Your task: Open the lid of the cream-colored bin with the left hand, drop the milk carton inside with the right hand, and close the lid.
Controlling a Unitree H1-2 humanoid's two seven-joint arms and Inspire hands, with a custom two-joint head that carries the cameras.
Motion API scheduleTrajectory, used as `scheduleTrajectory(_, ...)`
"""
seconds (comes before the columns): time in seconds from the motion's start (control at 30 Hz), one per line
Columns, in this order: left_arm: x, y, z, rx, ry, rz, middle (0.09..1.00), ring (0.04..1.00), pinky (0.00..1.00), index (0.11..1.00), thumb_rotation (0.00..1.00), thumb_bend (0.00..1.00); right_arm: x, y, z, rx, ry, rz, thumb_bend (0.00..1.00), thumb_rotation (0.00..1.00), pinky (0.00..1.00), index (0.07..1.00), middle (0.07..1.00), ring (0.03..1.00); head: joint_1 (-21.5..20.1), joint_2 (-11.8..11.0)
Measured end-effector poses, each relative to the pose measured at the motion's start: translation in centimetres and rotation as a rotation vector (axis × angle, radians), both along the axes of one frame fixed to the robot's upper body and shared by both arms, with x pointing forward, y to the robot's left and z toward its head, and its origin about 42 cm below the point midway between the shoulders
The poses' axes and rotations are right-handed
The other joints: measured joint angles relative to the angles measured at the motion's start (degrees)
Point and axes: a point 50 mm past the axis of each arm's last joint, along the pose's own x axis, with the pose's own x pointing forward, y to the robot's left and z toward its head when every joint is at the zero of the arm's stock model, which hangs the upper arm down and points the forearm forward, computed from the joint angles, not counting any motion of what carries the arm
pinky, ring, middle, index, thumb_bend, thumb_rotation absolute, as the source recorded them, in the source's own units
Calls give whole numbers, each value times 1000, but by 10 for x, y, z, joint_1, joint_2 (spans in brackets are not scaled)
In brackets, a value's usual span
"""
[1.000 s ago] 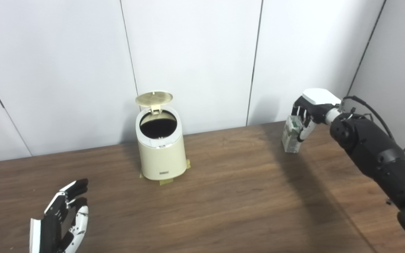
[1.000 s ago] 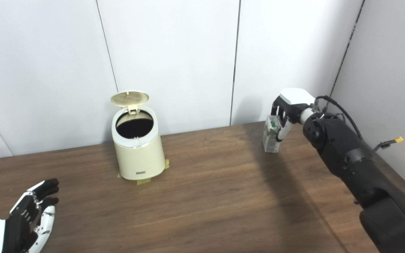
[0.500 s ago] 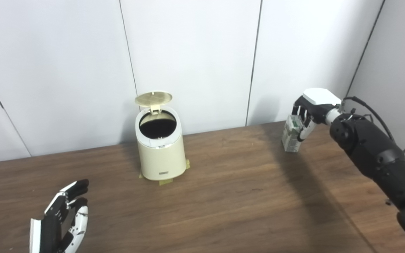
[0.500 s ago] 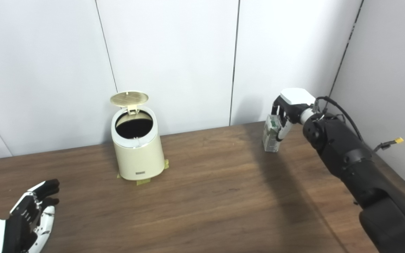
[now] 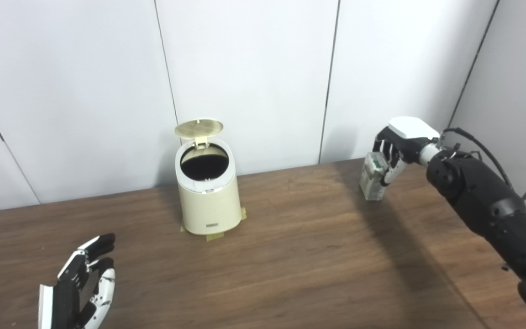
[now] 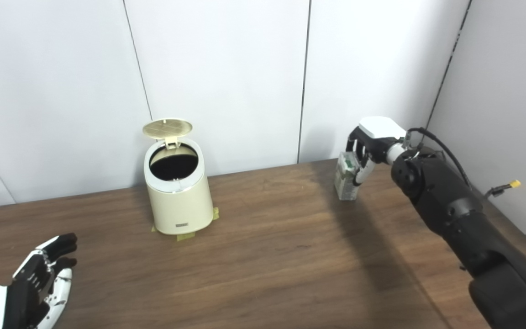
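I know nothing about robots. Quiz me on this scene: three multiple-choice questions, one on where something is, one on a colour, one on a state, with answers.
1. Where is the milk carton?
A. Inside the bin
B. In the right robot hand
C. Lying beside the left robot hand

2. What colour is the bin?
A. Cream
B. Blue
C. Black

3. How is the bin's lid?
A. Shut
B. Lying on the table
C. Tipped up, open

Answers: 1 B, the fingers wrap the carton at the table's far right. 2 A, its body is cream. 3 C, the lid stands raised behind the dark opening.
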Motion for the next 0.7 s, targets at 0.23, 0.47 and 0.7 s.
scheduleTrajectory(0.23,0,0,0,2,-1,0,759,749,663,735,455,131,-5,21,21,8,-41,58,525,0,438,480,497,505,-2,1)
scheduleTrajectory(0.47,0,0,0,3,2,0,766,755,671,744,422,121,-6,24,26,11,-46,61,525,0,435,475,502,503,-3,3)
scheduleTrajectory(0.7,-1,0,0,3,2,-1,758,746,660,736,421,126,-9,33,33,5,-47,91,526,0,431,478,498,496,-3,2)
